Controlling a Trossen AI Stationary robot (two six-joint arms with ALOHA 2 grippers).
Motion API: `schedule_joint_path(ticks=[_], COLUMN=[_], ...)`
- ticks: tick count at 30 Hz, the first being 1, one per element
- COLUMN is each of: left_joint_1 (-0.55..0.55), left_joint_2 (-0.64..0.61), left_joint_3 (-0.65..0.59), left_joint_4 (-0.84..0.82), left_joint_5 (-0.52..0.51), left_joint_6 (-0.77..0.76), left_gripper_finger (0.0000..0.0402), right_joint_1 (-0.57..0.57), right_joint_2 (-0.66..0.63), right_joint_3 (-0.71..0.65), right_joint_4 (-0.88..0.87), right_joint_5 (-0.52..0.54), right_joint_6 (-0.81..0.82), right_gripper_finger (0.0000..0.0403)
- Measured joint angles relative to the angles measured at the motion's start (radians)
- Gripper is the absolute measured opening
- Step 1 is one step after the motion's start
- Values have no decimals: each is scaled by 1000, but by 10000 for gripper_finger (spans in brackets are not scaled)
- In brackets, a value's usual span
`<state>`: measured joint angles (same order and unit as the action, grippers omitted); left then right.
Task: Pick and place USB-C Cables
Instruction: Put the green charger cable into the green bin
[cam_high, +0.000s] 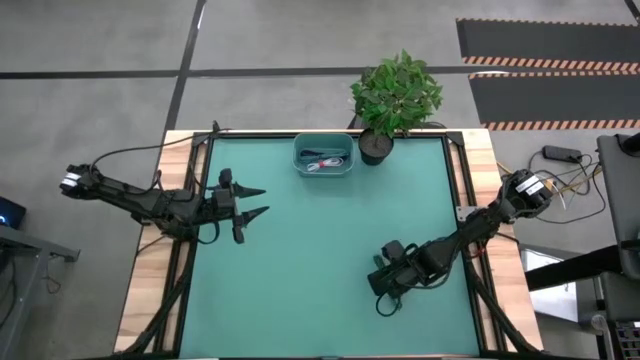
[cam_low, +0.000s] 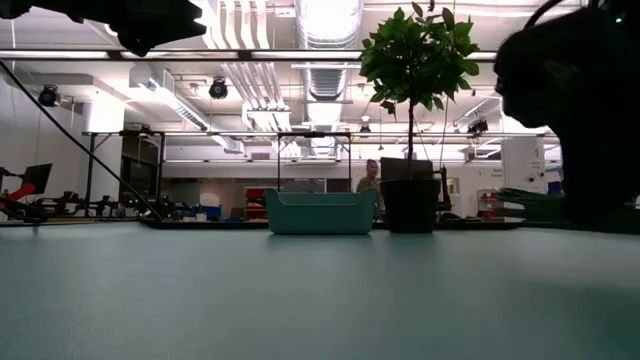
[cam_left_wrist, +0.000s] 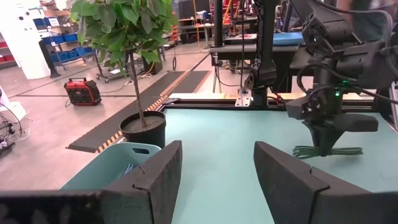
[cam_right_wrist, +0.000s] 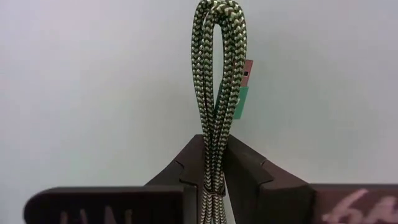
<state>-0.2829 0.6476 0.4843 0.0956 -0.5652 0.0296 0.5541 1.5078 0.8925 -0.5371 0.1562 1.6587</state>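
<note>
Right gripper (cam_high: 385, 283) clamped low; left gripper (cam_high: 258, 201) spread

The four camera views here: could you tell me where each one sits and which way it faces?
High view: above the table, straight down; both arms, the left gripper, the teal bin.
Low view: at tabletop height, facing the bin and potted plant; dark arm parts at the top corners.
Left wrist view: past its own spread fingers toward the right gripper, which is on the green cable.
Right wrist view: down at the mat, fingers clamping that cable.
Shared: the cable in both wrist views.
</note>
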Motion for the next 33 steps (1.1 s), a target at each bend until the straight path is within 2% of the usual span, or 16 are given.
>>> schedule_joint_path(ticks=[13, 19, 33], left_joint_1=[0, 0, 0], left_joint_2=[0, 0, 0], left_joint_3=[0, 0, 0], left_joint_4=[0, 1, 2], left_joint_5=[0, 0, 0], left_joint_6=[0, 0, 0], left_gripper_finger=[185, 185, 185], right_joint_1=[-3, -16, -75], right_joint_2=[0, 0, 0], right_joint_3=[0, 0, 0], right_joint_4=[316, 364, 580], right_joint_5=[186, 236, 230], right_joint_6=[-331, -479, -818], right_gripper_finger=[38, 38, 38])
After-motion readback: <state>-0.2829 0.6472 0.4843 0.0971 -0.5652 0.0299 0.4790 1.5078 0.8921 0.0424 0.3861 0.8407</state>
